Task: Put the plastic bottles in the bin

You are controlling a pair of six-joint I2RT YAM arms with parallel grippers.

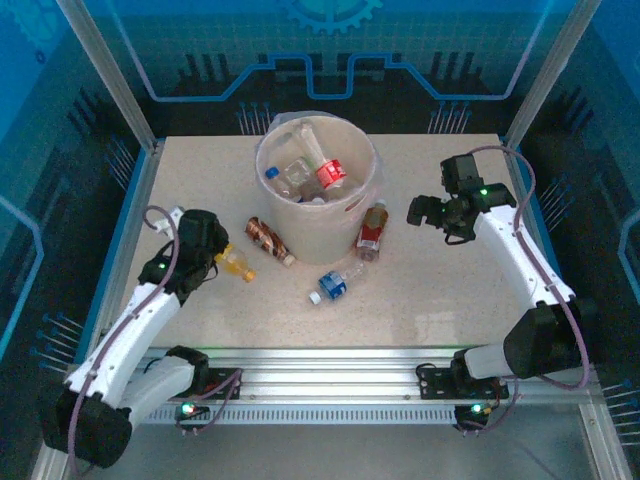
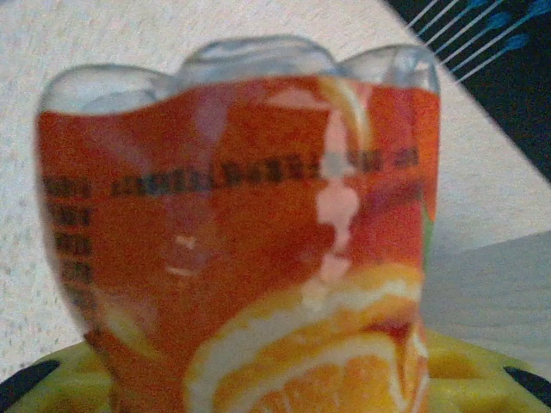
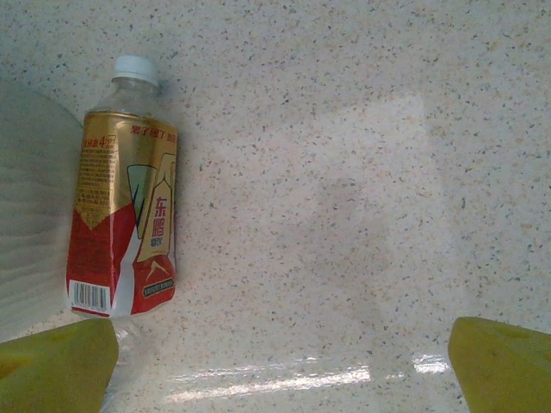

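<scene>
Tabletop [image 1: 430,290], speckled. Bin [image 1: 335,218], middle of far edge, several plastic bottles [image 1: 318,170] inside. Right gripper [image 1: 420,212], near right edge, jaws apart. Left gripper [image 1: 220,255], near left edge, jaws clamped on orange-label bottle [image 2: 258,258]. Lying beside bin: red-label bottle [image 1: 371,232], brown bottle [image 1: 268,240], blue-label bottle [image 1: 333,283].

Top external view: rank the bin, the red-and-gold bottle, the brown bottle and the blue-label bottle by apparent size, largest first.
1. bin, by far the largest.
2 to 4. red-and-gold bottle, brown bottle and blue-label bottle: near enough alike in length that I won't rank them.
</scene>
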